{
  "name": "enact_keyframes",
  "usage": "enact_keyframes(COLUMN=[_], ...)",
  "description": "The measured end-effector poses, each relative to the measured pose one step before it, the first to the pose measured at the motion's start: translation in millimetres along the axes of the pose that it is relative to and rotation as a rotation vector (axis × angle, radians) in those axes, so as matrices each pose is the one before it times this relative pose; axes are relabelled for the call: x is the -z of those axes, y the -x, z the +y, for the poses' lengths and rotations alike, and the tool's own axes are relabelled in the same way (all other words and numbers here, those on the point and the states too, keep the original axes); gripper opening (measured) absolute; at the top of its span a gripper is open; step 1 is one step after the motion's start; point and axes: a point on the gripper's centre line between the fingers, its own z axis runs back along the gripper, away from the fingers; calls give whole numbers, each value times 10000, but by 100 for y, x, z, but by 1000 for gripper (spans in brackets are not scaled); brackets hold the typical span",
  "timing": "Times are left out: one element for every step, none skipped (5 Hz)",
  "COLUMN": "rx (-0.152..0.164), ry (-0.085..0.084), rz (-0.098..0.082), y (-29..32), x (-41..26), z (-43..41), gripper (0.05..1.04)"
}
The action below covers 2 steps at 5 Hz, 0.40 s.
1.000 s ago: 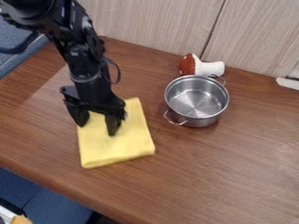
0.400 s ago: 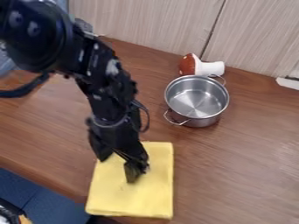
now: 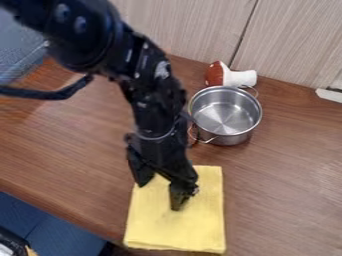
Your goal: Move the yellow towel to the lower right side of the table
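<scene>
You have the yellow towel [image 3: 194, 227] on the table [image 3: 280, 200], nearer you than the steel pot [image 3: 224, 115] and a little to its left in your view. Your gripper [image 3: 159, 197] is over the towel, on that same near side of the pot, its fingers spread wide. Just behind the pot, you see a red-and-white object [image 3: 237, 78].
</scene>
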Motion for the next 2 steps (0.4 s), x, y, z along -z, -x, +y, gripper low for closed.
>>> enact_keyframes(rx=[398, 129], ry=[263, 47], rz=[4, 60], y=[-1206, -32], x=[21, -28], z=[-1539, -477], gripper=[1001, 999])
